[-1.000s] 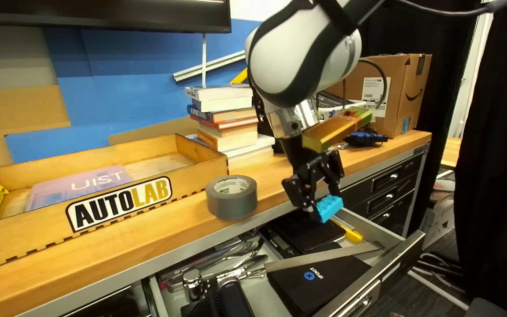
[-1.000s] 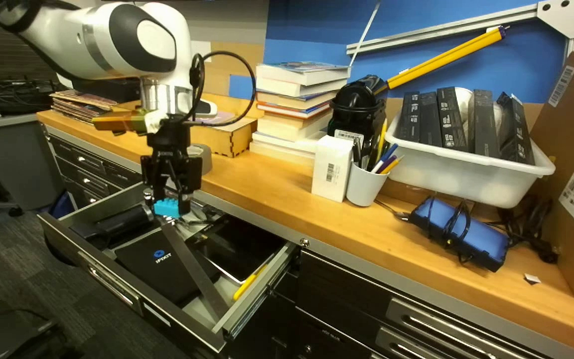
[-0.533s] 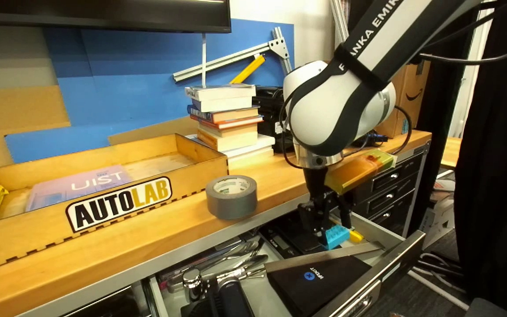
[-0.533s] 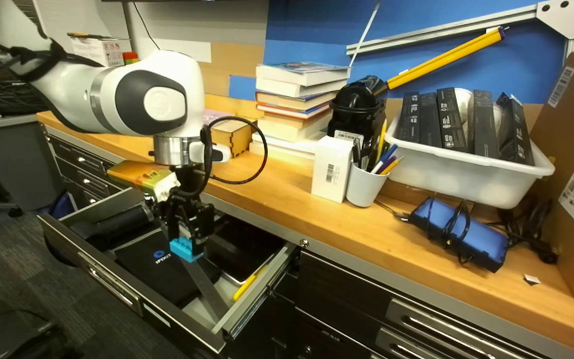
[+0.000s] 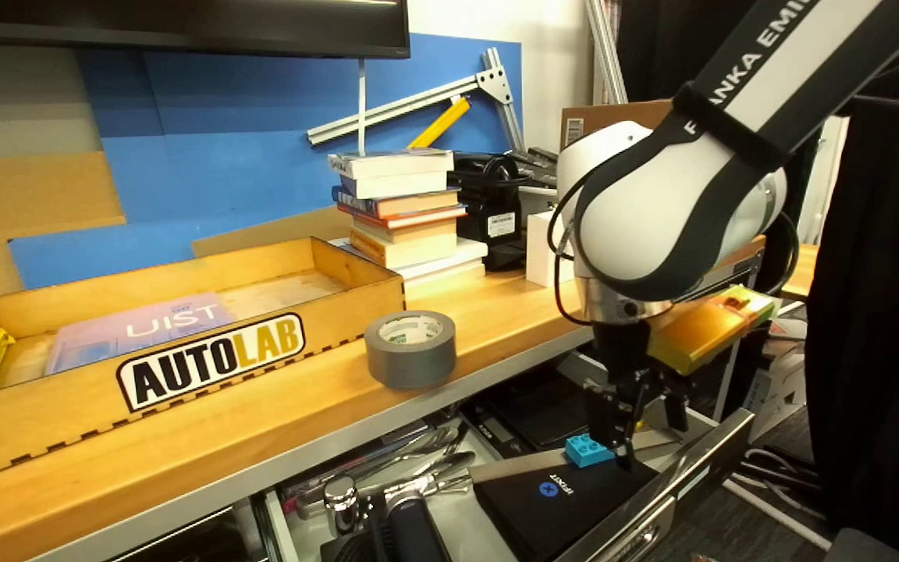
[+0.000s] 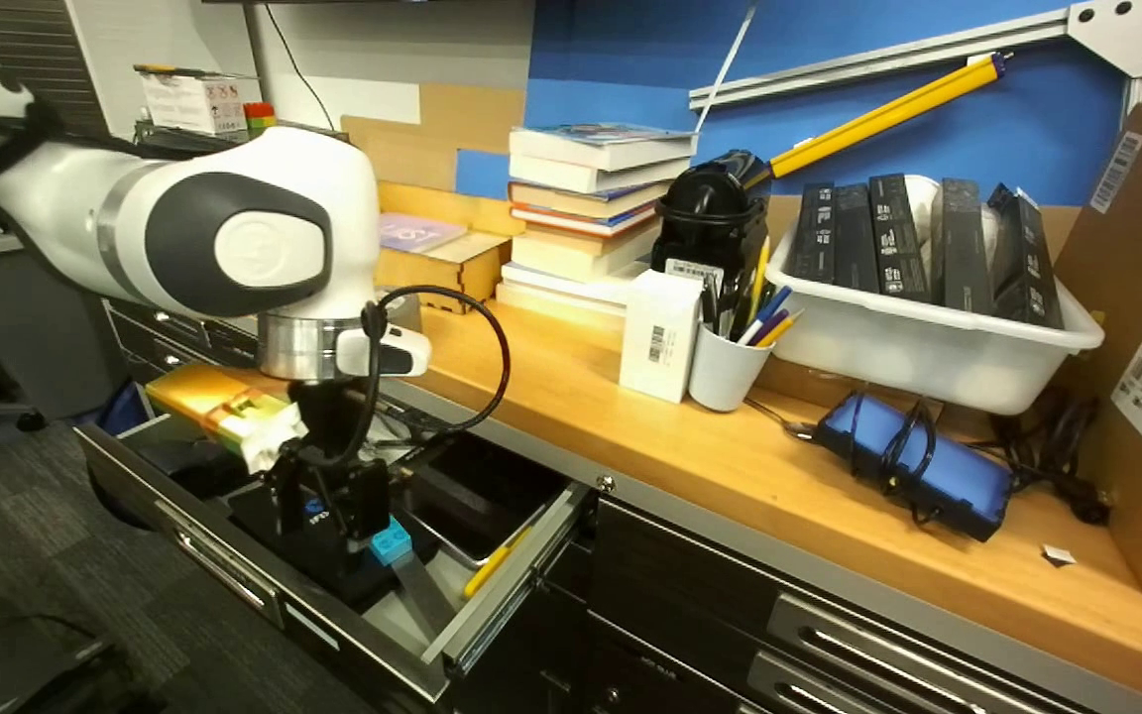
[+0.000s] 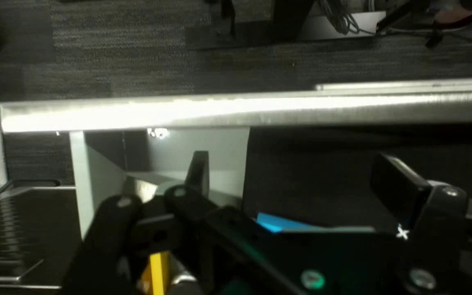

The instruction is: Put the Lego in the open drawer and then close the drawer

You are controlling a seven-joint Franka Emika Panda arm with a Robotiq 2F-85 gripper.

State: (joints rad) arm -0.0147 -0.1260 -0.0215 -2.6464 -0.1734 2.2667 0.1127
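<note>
The Lego, a small cyan-blue brick, lies inside the open drawer, at the metal strip and the edge of the black iFixit case. Which of the two bears it I cannot tell. My gripper hangs low over the drawer, nearer its front than the brick, with the fingers spread and nothing between them. In the wrist view the Lego is mostly hidden behind the gripper body. The drawer's front rim runs across that view beyond the fingertips.
Silvery tools, a dark tablet-like item and a yellow-handled tool also lie in the drawer. On the worktop stand a grey tape roll, a wooden tray, stacked books and a white bin.
The brick has come down into the drawer while the gripper lowered. The fingers have parted and let it go, and the gripper has shifted away from it toward the drawer front.
</note>
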